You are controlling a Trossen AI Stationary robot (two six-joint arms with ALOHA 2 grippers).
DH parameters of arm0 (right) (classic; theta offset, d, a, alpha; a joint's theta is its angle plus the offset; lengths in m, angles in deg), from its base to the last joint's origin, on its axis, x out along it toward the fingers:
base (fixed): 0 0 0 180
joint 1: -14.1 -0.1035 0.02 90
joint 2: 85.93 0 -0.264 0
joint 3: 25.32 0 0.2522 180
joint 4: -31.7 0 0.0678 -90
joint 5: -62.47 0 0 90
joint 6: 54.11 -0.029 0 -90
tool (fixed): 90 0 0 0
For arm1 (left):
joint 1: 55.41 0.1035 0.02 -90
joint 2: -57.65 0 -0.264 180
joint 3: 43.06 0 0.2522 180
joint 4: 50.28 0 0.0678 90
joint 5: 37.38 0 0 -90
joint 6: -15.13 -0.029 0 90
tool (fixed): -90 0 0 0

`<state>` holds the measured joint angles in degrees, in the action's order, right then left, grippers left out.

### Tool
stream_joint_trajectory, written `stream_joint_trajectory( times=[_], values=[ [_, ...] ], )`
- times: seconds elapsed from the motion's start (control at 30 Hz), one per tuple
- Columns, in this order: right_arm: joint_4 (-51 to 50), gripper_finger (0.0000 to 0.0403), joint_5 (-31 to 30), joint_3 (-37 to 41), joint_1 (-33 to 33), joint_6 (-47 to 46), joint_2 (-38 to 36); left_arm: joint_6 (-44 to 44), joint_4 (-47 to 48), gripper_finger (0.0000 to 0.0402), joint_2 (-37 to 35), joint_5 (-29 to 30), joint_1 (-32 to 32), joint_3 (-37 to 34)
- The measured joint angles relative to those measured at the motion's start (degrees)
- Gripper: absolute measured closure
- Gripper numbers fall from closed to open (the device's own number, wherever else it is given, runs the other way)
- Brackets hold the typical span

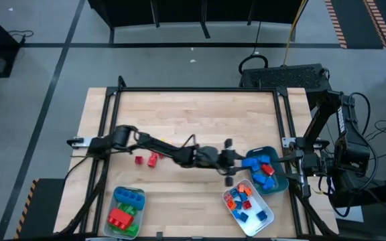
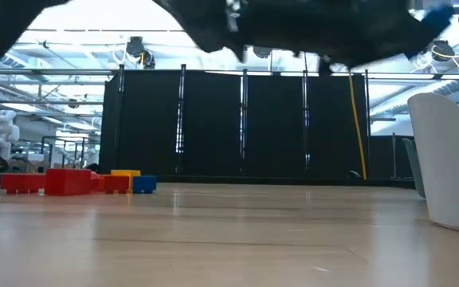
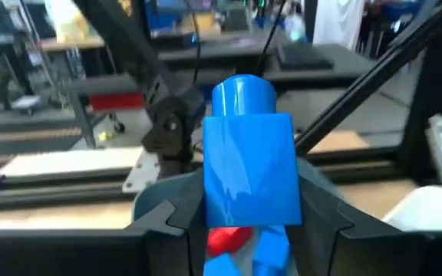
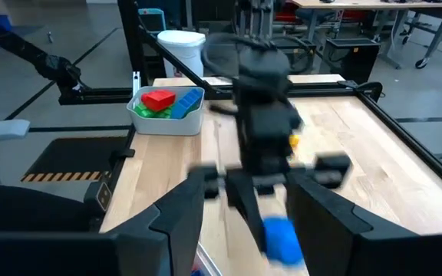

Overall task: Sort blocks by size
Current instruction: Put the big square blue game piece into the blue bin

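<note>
My left gripper [image 1: 240,162] reaches across the table to the teal tray [image 1: 279,182] and is shut on a blue block [image 3: 252,161] with one stud on top. The block hangs above red and blue blocks [image 3: 232,241] lying in that tray. In the right wrist view it shows as a blurred blue shape [image 4: 282,238] under the left arm's gripper. Red, yellow and blue blocks [image 1: 147,159] lie loose on the table at the left. My right gripper [image 1: 289,163] stands open over the teal tray's right rim, with nothing between its fingers. My left gripper pinches the blue block by its two opposite side faces [image 3: 215,192] between its two fingers. The fingers lie level and point toward the table's right edge. The block sits upright, stud up, lifted clear above the teal tray.
A white tray [image 1: 265,226] of small orange, blue and red blocks stands at the near right. A pale tray [image 1: 139,227] with green, red and blue bricks stands at the near left. Bare wood lies in the far half of the table [image 1: 193,114].
</note>
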<state>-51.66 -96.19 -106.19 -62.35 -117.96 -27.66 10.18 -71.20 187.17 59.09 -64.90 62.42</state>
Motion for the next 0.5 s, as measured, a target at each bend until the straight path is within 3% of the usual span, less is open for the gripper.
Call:
stream_joint_trajectory(
  times=[0.17, 0.27, 0.5],
  values=[
    [-0.03, 0.0232, 0.41, 0.00, 0.00, 0.44, 0.00, 0.04, 10.39, 0.0268, 7.22, -1.02, 1.48, 11.84],
    [-0.04, 0.0232, 1.45, 0.00, 0.00, 0.63, 0.00, 0.09, 11.68, 0.0264, 10.74, -1.18, 2.35, 17.74],
    [-0.03, 0.0232, 1.78, 0.00, 0.00, 0.02, -0.01, 1.19, 12.63, 0.0255, 15.38, -3.47, 3.80, 23.23]
  ],
)
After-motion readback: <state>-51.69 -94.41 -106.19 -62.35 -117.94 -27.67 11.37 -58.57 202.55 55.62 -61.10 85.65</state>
